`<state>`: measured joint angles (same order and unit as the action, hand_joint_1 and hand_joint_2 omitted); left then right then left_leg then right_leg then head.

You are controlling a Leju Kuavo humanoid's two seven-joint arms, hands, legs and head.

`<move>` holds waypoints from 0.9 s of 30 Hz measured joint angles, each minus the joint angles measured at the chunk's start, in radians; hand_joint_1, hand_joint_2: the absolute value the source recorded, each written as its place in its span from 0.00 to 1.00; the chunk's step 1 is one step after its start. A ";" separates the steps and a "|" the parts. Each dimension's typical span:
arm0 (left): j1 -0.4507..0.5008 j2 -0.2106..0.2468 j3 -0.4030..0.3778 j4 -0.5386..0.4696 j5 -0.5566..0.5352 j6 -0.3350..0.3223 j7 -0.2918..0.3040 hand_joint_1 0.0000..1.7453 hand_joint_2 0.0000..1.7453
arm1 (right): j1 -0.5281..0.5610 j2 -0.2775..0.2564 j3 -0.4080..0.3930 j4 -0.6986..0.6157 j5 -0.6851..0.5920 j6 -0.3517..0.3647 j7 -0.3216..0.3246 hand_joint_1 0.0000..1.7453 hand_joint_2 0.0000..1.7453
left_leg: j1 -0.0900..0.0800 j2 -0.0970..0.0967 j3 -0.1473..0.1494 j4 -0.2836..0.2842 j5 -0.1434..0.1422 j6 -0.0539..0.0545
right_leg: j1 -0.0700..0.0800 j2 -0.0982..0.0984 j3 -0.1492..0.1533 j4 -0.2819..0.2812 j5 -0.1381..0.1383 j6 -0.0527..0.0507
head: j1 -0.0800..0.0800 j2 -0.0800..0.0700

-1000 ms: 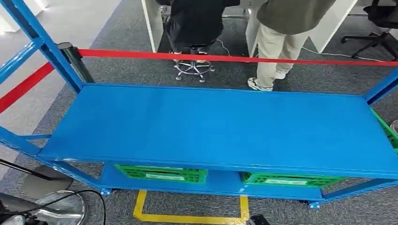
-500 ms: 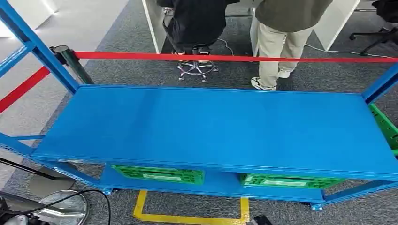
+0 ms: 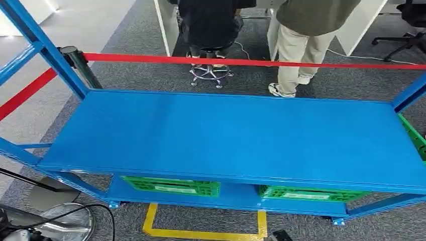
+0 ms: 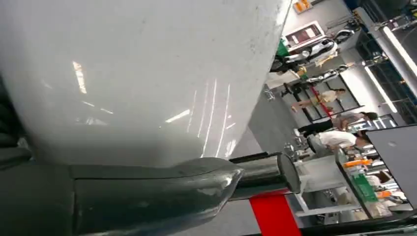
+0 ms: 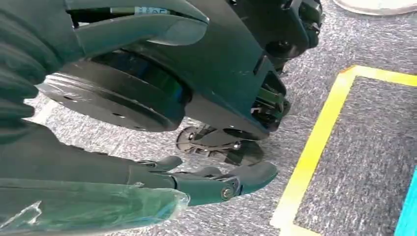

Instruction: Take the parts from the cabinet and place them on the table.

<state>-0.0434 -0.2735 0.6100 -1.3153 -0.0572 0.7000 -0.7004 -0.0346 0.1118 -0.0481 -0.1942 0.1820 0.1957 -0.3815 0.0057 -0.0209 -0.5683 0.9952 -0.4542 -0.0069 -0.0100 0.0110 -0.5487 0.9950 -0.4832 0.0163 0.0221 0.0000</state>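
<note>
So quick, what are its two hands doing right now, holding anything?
Left hand: one grey finger shows in the left wrist view; open or closed cannot be told.
Right hand: open, fingers apart, holding nothing, hanging over grey carpet.

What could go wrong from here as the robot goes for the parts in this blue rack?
1. The green crates sit low under the top shelf; an arm reaching in may strike the shelf's front edge.
2. A black cable and a round stand base lie on the floor at the robot's left; a step there could snag.
3. A person stands just beyond the red tape, close behind the rack.
</note>
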 joint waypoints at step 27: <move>0.002 0.000 -0.002 -0.008 -0.018 0.000 0.000 1.00 1.00 | -0.003 -0.001 -0.006 0.001 0.011 -0.019 -0.025 0.00 1.00 | 0.015 -0.034 -0.006 0.003 0.009 0.024 | -0.010 0.050 0.009 0.009 -0.018 0.016 | 0.006 0.000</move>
<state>-0.0416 -0.2739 0.6077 -1.3230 -0.0748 0.7000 -0.7004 -0.0381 0.1106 -0.0545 -0.1930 0.1934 0.1766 -0.4067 0.0210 -0.0549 -0.5747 0.9982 -0.4453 0.0173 -0.0204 0.0615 -0.5401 1.0040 -0.5011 0.0326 0.0278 0.0000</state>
